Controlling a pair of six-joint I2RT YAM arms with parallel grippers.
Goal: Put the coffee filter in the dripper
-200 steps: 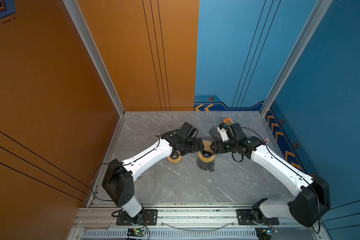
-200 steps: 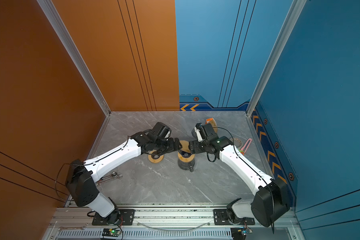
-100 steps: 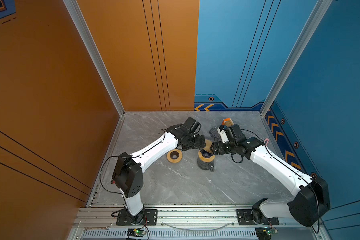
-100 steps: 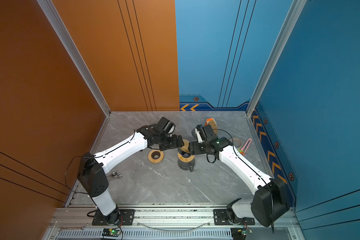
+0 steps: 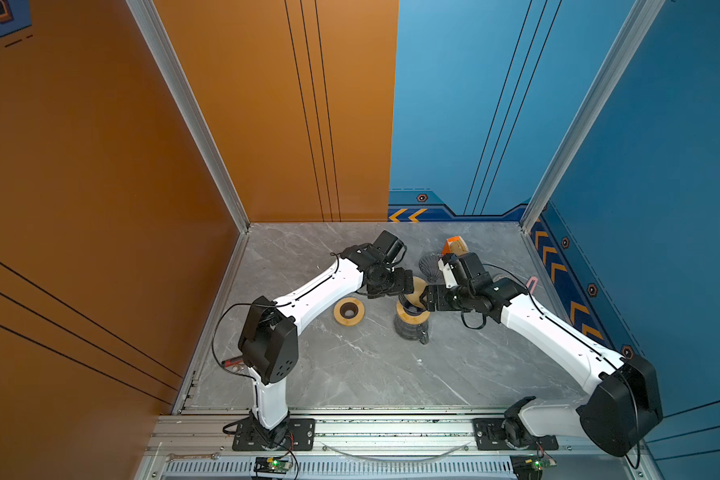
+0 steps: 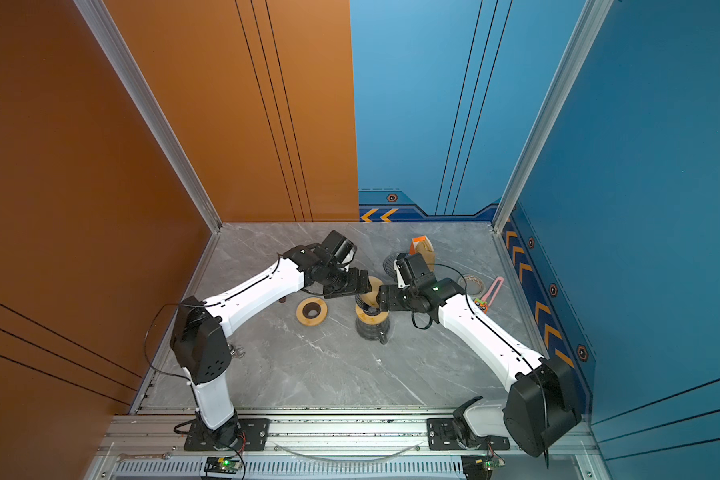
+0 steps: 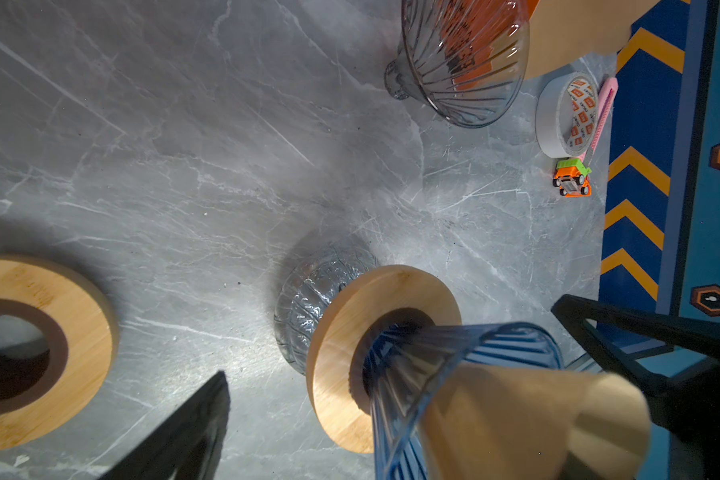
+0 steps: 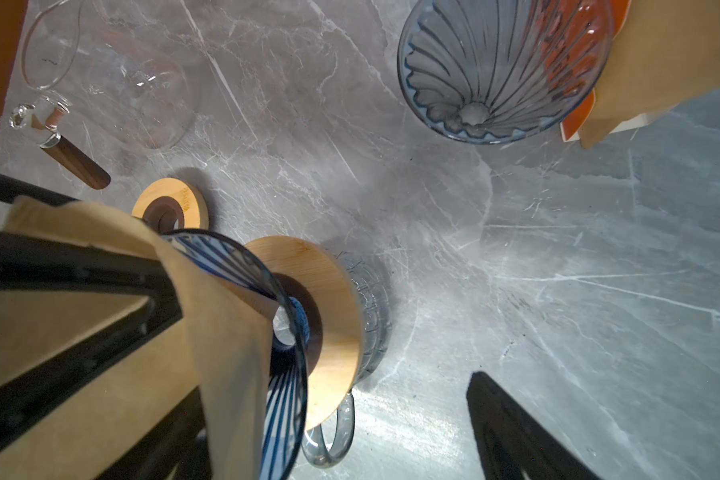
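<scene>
A blue ribbed glass dripper [image 7: 454,365] sits in a wooden collar [image 7: 341,332] on a glass carafe [image 5: 410,328] mid-table. The brown paper coffee filter [image 7: 516,415] lies in the dripper's mouth, its wide end sticking out sideways; it also shows in a top view [image 5: 418,284] and the right wrist view [image 8: 225,332]. My left gripper [image 5: 404,291] is open beside the dripper, which sits between its fingers [image 7: 184,428], and the filter leans on one of them. From the opposite side my right gripper [image 5: 427,297] is open too, with the filter draped against one of its fingers [image 8: 80,270].
A loose wooden ring [image 5: 348,311] lies left of the carafe. Behind are a second clear dripper [image 5: 429,264] and a filter stack in an orange holder [image 5: 454,245]. Tape roll [image 6: 472,284], pink tool [image 6: 493,286] and toy car [image 6: 481,302] lie by the right wall. An empty glass server [image 8: 134,87] lies at left.
My left arm has raised its elbow and shifted its gripper slightly beside the dripper. The right arm has hardly moved.
</scene>
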